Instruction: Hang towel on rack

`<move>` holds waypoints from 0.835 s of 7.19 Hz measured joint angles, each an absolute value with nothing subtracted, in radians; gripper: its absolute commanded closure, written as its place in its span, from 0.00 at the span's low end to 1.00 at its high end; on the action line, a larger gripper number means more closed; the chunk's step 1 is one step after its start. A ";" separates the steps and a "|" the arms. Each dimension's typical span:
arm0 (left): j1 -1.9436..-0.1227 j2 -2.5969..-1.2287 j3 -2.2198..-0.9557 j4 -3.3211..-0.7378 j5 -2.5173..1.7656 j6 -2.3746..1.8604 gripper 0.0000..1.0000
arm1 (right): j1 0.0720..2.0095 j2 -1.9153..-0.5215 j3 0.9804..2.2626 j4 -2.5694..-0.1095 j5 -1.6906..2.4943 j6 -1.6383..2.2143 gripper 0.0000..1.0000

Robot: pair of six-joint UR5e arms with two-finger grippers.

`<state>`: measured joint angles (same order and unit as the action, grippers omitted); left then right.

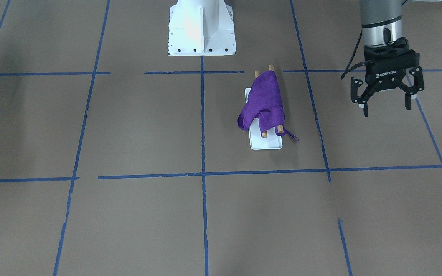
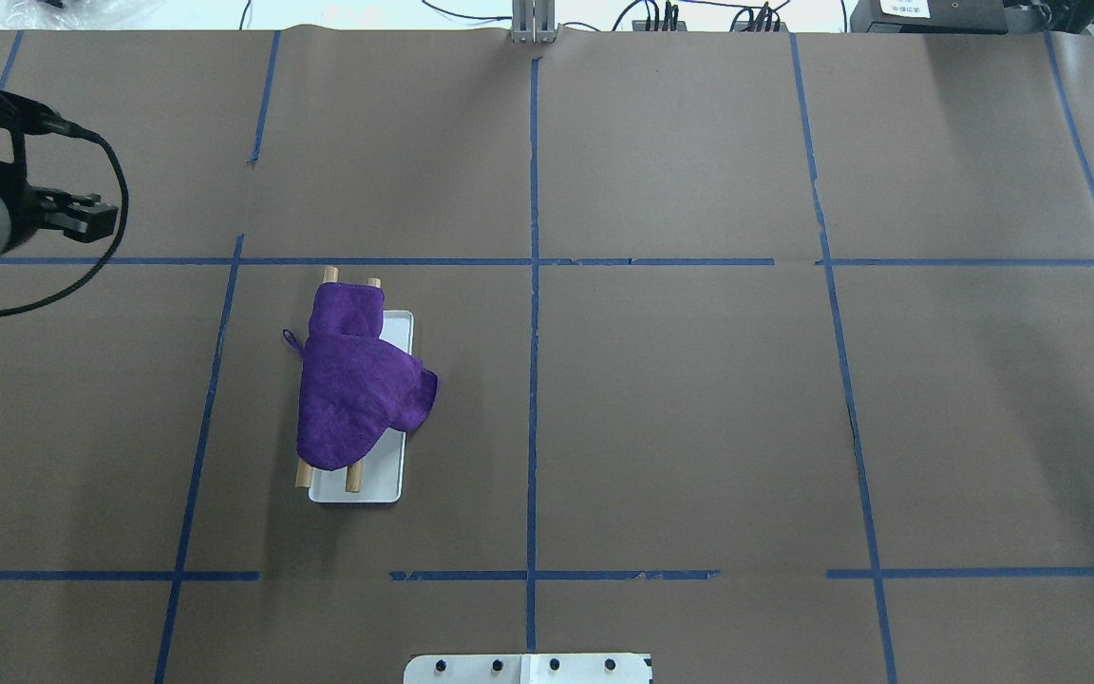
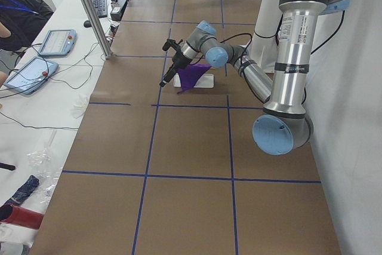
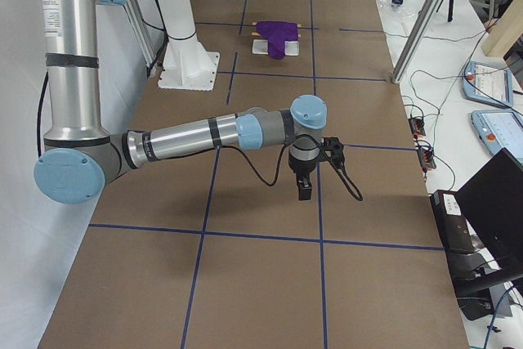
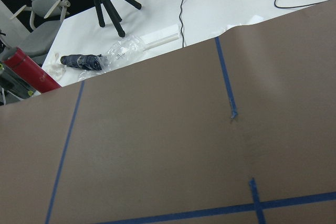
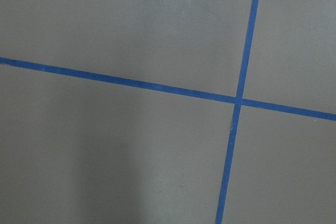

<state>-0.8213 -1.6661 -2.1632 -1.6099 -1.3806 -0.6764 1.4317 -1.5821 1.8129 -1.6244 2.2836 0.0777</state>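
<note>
bench [image 2: 699, 427] covered with brown paper, divided by blue tape lines [image 2: 533, 380]; white side table [image 3: 36, 123] laid with tablets [image 3: 57, 41], keyboard [image 3: 98, 3]; grey chair [image 5: 37, 3] seen beyond.

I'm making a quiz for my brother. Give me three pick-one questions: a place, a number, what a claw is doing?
1. Where is the towel, next to the rack? A beside it; B draped over it; C under it.
2. How many wooden dowels? A one; B four; C two.
3. The left gripper is: A open, empty; B holding the towel; C holding the rack.
Answers: B, it covers the dowels; C, two ends poke out at each side; A, fingers spread, nothing between.
</note>
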 measured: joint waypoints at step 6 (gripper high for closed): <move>-1.406 -1.673 -1.769 -1.603 -2.142 -0.033 0.00 | 1.600 -1.582 1.620 -1.622 2.438 -0.108 0.00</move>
